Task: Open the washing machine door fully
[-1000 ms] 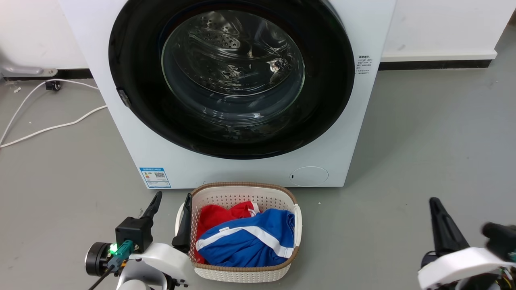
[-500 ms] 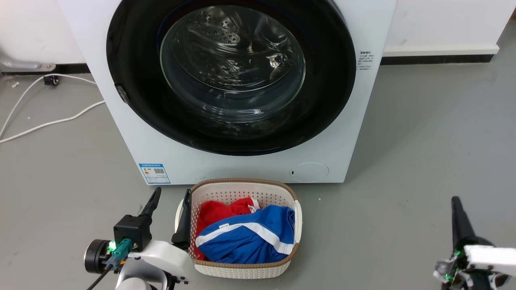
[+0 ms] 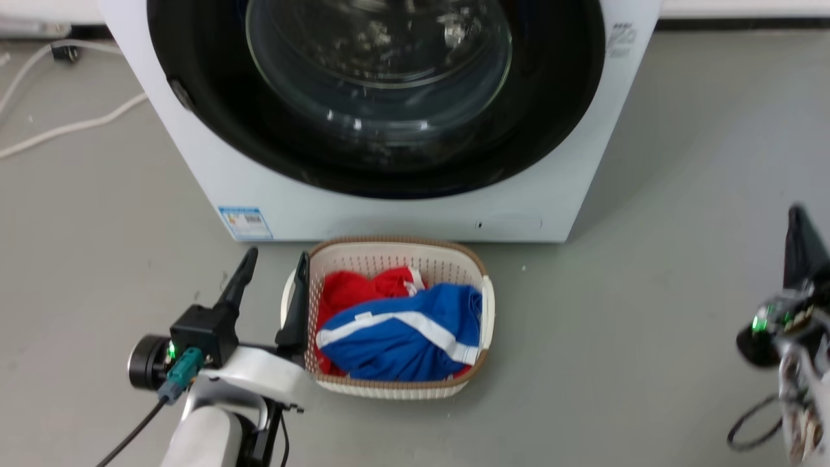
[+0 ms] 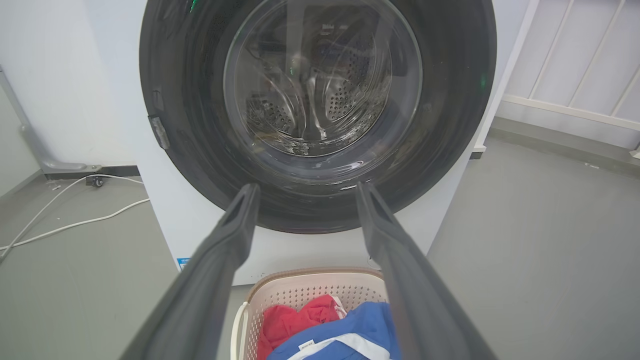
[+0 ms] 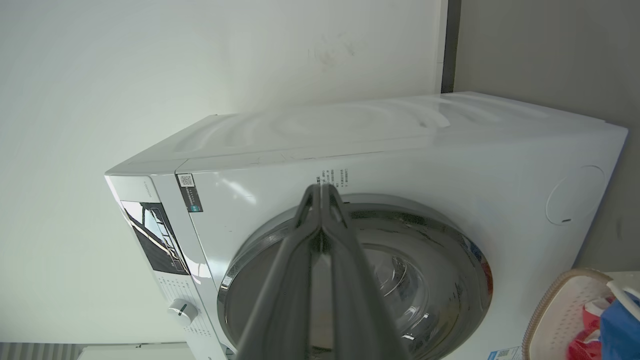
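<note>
Far left: a white cable (image 3: 65, 126) lies loose on the grey floor, well apart from the work.

Left claw (image 3: 276, 256): in the air, higher than the basket, fingers pointing toward the washer. Its jaws stand wide apart with nothing between them. Its wrist camera looks between the two fingers at the lower part of the door.

Washing machine door (image 3: 382, 84): centre of the head view, above the basket, covering nearly the whole front of the white washer (image 3: 214, 175). It looks shut, flush with the front. It has a glossy black ring and bulging clear glass, with the steel drum visible behind.

Handling, our judgement: the door is rigid and fairly heavy, and it swings on a hinge. Ring and glass are smooth and slippery, so we see no pinch there, and we avoid knocking the glass. A small grey tab (image 3: 180, 93) sits on the ring's left edge. We take that as the opening side and the place to hook a finger. We expect the latch to resist first and the door to swing easily after. We cannot see the hinge.

Basket (image 3: 395, 241): on the floor close in front of the washer, with red and blue clothes (image 3: 395, 337) inside. We cannot tell whether it touches the washer.

Right claw (image 3: 801, 240): at the far right edge, well apart from the washer. Its wrist camera shows the fingers pressed together at the tips, holding nothing.
</note>
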Controlling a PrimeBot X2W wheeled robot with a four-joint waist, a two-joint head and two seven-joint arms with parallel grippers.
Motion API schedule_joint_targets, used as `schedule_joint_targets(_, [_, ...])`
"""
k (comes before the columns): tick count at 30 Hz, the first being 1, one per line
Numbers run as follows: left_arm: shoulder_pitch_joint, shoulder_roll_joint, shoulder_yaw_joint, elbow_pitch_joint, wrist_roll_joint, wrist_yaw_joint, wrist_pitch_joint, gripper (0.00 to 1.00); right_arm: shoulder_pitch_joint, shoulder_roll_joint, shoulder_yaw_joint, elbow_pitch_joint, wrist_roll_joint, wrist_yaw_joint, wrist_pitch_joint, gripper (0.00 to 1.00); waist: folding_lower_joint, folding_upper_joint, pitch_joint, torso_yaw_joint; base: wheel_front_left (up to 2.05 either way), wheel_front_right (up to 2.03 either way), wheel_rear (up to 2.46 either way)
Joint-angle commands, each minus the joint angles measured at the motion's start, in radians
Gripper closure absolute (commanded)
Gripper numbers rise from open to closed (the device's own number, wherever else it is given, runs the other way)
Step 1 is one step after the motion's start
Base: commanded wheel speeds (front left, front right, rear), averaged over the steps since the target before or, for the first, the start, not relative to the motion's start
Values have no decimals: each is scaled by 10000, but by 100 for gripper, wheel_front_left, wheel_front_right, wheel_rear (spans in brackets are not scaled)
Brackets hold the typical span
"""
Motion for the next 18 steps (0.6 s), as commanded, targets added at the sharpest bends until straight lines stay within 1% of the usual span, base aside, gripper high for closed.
schedule_joint_targets(1, [-258, 38, -27, -97, -19, -47, -29, 0, -555, -182, 105, 303, 99, 1, 170, 100, -1, 0, 517, 152, 0, 0, 0])
schedule_joint_targets(6, [-759, 58, -87, -353, -23, -134, -68, 0, -2313, -908, 631, 1378, 181, 2, 923, 100, -1, 0, 1353, 310, 0, 0, 0])
schedule_joint_targets(10, [-1111, 63, -118, -472, -38, -155, -94, 0, -3792, -1438, 1434, 2339, -217, 1, 1659, 100, -1, 0, 1925, 403, 0, 0, 0])
schedule_joint_targets(14, [-1401, 105, -137, -615, -16, -177, -137, 0, -5380, -1767, 2055, 3273, -449, 2, 2368, 100, -1, 0, 2427, 465, 0, 0, 0])
schedule_joint_targets(18, [-1658, 132, -168, -742, -19, -212, -172, 0, -6912, -1904, 2713, 4112, -884, 2, 2915, 100, -1, 0, 2865, 560, 0, 0, 0])
